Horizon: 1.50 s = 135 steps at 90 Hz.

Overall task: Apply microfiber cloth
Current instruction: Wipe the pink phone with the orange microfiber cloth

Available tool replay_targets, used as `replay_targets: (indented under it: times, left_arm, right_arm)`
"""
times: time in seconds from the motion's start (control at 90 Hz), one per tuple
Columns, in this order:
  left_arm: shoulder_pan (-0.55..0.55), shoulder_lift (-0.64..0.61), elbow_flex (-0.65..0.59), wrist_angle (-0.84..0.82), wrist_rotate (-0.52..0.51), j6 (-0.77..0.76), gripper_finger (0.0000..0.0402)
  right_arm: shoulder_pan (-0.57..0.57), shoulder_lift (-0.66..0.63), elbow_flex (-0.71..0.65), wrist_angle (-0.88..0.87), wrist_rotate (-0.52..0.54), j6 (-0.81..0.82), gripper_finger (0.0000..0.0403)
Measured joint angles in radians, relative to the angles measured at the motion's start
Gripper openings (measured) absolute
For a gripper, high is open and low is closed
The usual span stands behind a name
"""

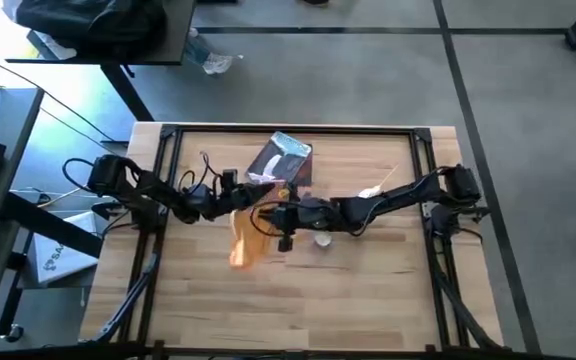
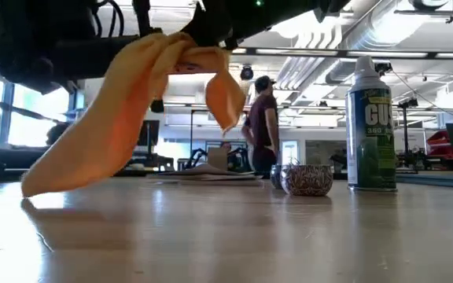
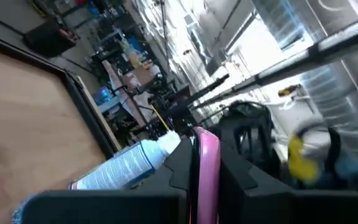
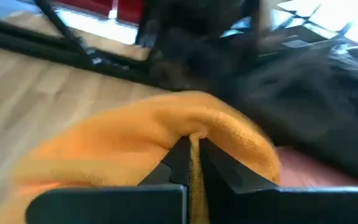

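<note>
Where right jaws close: microfiber cloth (image 4: 166, 140).

One camera hangs above the table (image 1: 298, 300) and looks straight down, taking in the whole top and both arms. Another sits at table-top level, looking across the wood into the room, with the spray can (image 2: 372, 126) close by. Each wrist camera looks forward past its own fingers, very near them. The orange cloth (image 1: 245, 240) shows in the overhead, low and right wrist views.
</note>
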Motion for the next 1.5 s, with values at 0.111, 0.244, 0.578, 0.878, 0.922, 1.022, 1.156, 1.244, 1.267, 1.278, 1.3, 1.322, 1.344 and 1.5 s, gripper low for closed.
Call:
replay_targets:
  times: [0.111,0.244,0.578,0.878,0.922,1.022,1.156,1.244,1.267,1.278,1.3,1.322,1.344,1.5]
  left_arm:
    - [0.020,-0.006,0.000,-0.002,-0.010,-0.014,0.0017]
    - [0.043,-0.019,-0.002,0.007,0.004,-0.036,0.0017]
    - [0.063,-0.088,-0.092,0.013,0.088,-0.095,0.0017]
    - [0.026,-0.155,-0.151,0.012,0.099,-0.080,0.0017]
    - [0.020,-0.159,-0.151,0.012,0.098,-0.066,0.0017]
    - [0.013,-0.160,-0.149,0.010,0.084,-0.060,0.0017]
    - [0.005,-0.160,-0.143,-0.019,0.038,-0.060,0.0017]
    - [0.001,-0.159,-0.143,-0.032,-0.010,-0.075,0.0017]
    - [0.001,-0.159,-0.143,-0.031,-0.023,-0.083,0.0017]
    - [0.001,-0.160,-0.143,-0.032,-0.029,-0.086,0.0017]
    - [0.001,-0.160,-0.143,-0.036,-0.044,-0.092,0.0017]
    - [0.001,-0.160,-0.143,-0.039,-0.057,-0.094,0.0017]
    - [0.002,-0.160,-0.143,-0.043,-0.067,-0.097,0.0017]
    - [0.003,-0.160,-0.143,-0.067,-0.140,-0.103,0.0017]
  right_arm:
    - [0.021,0.025,0.000,-0.003,-0.001,0.038,0.0000]
    - [0.057,0.029,-0.001,-0.004,0.001,0.051,0.0000]
    - [0.123,-0.130,-0.002,-0.179,0.204,-0.144,0.0000]
    - [0.083,-0.276,-0.002,-0.294,0.661,-0.351,0.0000]
    - [0.070,-0.283,-0.002,-0.262,0.716,-0.388,0.0000]
    - [0.034,-0.287,-0.001,-0.156,0.739,-0.413,0.0000]
    - [-0.008,-0.258,0.001,-0.058,0.538,-0.300,0.0000]
    - [-0.022,-0.213,0.001,-0.035,0.344,-0.233,0.0000]
    - [-0.024,-0.199,0.001,-0.028,0.305,-0.222,0.0000]
    - [-0.024,-0.192,0.001,-0.024,0.287,-0.218,0.0000]
    - [-0.023,-0.178,0.001,-0.014,0.253,-0.208,0.0000]
    - [-0.023,-0.164,0.001,-0.004,0.219,-0.200,0.0000]
    - [-0.023,-0.149,0.001,0.007,0.191,-0.197,0.0000]
    - [-0.014,-0.054,0.000,0.055,0.091,-0.162,0.0000]
